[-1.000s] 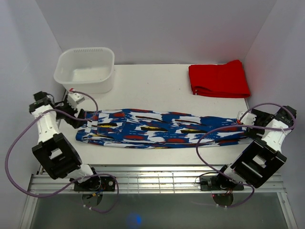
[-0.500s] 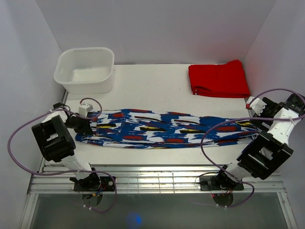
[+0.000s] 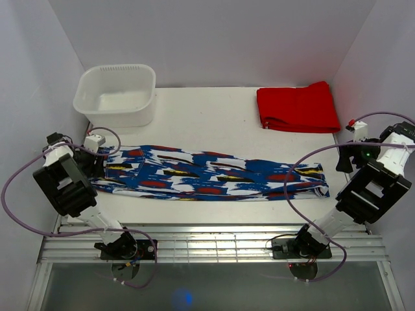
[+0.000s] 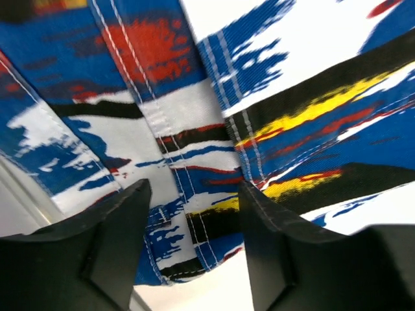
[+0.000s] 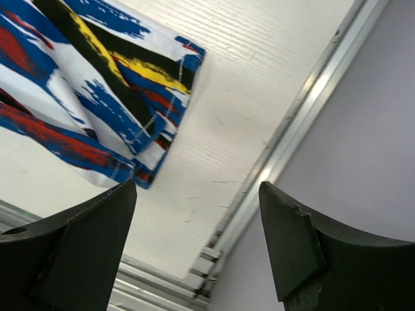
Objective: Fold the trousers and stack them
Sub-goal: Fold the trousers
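Trousers (image 3: 207, 180) lie flat, lengthwise across the near surface (image 3: 214, 123), apparently stretched out ready for folding. Left claw (image 4: 191, 201) is spread over their left end. Right claw (image 5: 198, 194) is spread and empty, just beyond the right hems.

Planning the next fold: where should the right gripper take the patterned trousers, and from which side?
Probably grip the leg hems, coming from the right. The trousers lie flat lengthwise, and that free edge faces the open right gripper.

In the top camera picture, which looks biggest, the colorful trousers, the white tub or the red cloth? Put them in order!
Biggest: trousers.
Then white tub and red cloth, which look about equal.
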Controlling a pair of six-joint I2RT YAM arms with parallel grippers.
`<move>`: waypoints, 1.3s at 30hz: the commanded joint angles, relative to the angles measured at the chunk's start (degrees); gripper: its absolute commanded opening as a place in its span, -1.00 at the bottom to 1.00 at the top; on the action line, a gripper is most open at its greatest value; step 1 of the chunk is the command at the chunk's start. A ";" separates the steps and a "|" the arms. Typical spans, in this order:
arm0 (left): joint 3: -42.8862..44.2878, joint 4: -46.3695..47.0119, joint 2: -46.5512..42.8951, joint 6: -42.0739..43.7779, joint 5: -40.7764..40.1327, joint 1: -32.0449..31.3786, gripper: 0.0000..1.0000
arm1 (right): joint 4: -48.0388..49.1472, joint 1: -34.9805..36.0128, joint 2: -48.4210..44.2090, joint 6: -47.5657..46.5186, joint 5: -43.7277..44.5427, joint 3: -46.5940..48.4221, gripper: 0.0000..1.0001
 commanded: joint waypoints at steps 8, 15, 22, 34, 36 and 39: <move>-8.16 0.51 -17.68 -3.90 8.61 -10.07 0.46 | -5.96 0.08 1.92 24.09 -4.86 -6.37 0.73; -11.60 0.08 -19.53 -6.38 10.81 -10.69 0.49 | 0.90 0.60 -6.51 21.15 -5.11 -13.40 0.82; -9.32 -4.49 -16.82 -5.15 12.74 -11.22 0.49 | -2.34 0.87 -10.92 -20.15 -4.86 -14.29 0.74; -8.88 -5.03 -13.91 -8.66 11.51 -11.22 0.51 | -3.84 5.26 -4.67 -35.48 0.60 -14.20 0.74; -9.14 -4.94 -13.56 -8.58 11.25 -11.22 0.51 | -3.33 6.57 -5.02 -35.57 1.29 -15.42 0.66; -9.32 -4.50 -12.86 -8.92 10.64 -11.22 0.51 | -1.83 8.60 -5.46 -35.31 3.40 -18.41 0.43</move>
